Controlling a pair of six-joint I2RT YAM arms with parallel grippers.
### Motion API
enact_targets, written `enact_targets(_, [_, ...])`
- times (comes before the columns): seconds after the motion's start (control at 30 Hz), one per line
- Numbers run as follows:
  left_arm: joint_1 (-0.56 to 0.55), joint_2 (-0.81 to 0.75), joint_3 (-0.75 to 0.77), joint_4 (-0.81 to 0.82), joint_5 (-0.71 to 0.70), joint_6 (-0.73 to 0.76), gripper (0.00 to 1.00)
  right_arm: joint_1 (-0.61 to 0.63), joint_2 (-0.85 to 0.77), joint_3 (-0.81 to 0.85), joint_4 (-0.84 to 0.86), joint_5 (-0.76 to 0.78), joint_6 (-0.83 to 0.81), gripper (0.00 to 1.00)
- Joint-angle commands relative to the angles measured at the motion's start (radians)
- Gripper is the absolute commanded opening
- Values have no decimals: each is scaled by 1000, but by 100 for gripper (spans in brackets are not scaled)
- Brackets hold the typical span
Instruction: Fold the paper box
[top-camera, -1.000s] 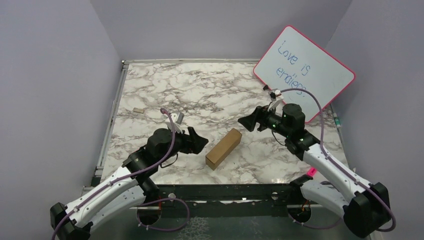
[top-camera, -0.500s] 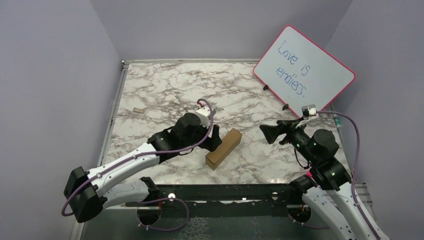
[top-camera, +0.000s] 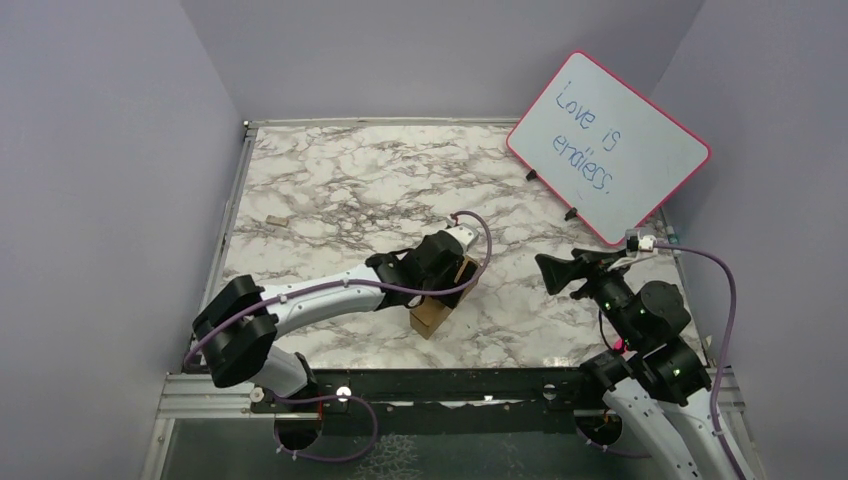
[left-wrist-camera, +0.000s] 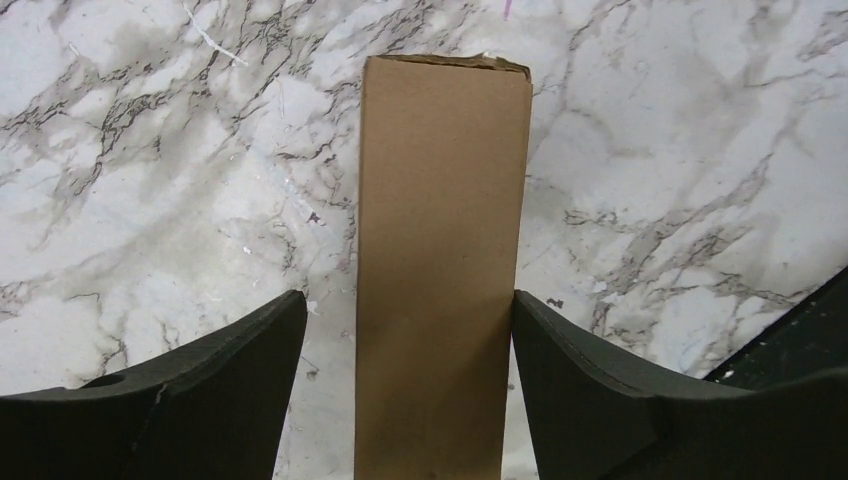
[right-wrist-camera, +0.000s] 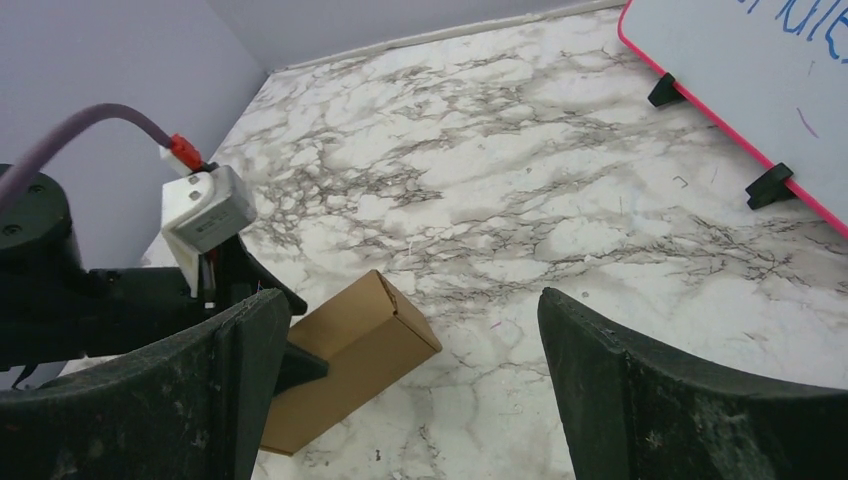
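Note:
The paper box (top-camera: 432, 316) is a closed brown oblong box lying diagonally on the marble table near the front edge. My left gripper (top-camera: 447, 288) hangs over its middle, open, with one finger on each long side. In the left wrist view the box (left-wrist-camera: 440, 250) runs between the fingers of the left gripper (left-wrist-camera: 408, 296). The right finger touches its side and the left finger stands a little apart. My right gripper (top-camera: 558, 272) is open and empty, raised to the right of the box. The right wrist view shows the box (right-wrist-camera: 350, 350) beyond the right gripper (right-wrist-camera: 410, 295).
A pink-framed whiteboard (top-camera: 608, 145) leans at the back right and also shows in the right wrist view (right-wrist-camera: 740, 80). A tiny tan scrap (top-camera: 277, 221) lies at the left. The black front rail (top-camera: 450, 385) runs just below the box.
My left arm has reached out to the right and brought its open gripper over the box. My right arm has pulled back to the right, away from the box. The box has not moved.

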Motion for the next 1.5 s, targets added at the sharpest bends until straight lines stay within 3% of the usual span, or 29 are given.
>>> enact_targets(0.0, [-4, 68, 63, -17, -66, 14, 73, 3, 2, -12, -11, 23, 3, 100])
enact_targets(0.37, [-8, 104, 95, -56, -83, -15, 48, 3, 14, -15, -6, 10, 0, 100])
enact_targets(0.47, [12, 52, 66, -27, -62, -59, 46, 3, 15, -14, -8, 9, 0, 100])
enact_targets(0.67, [215, -151, -182, 293, 142, -305, 46, 3, 15, -14, -10, 1, 3, 100])
enact_targets(0.9, [368, -262, -409, 642, 119, -663, 49, 3, 14, -13, -13, -12, 6, 100])
enact_targets(1.2, [391, -85, -447, 916, 47, -978, 50, 3, 19, -13, -11, -23, 6, 100])
enact_targets(1.37, [391, 118, -395, 1029, 102, -1043, 52, 4, 21, -10, -13, -22, 5, 100])
enact_targets(1.47, [391, 180, -361, 1039, 138, -1010, 61, 4, 15, -10, -15, -17, 5, 100])
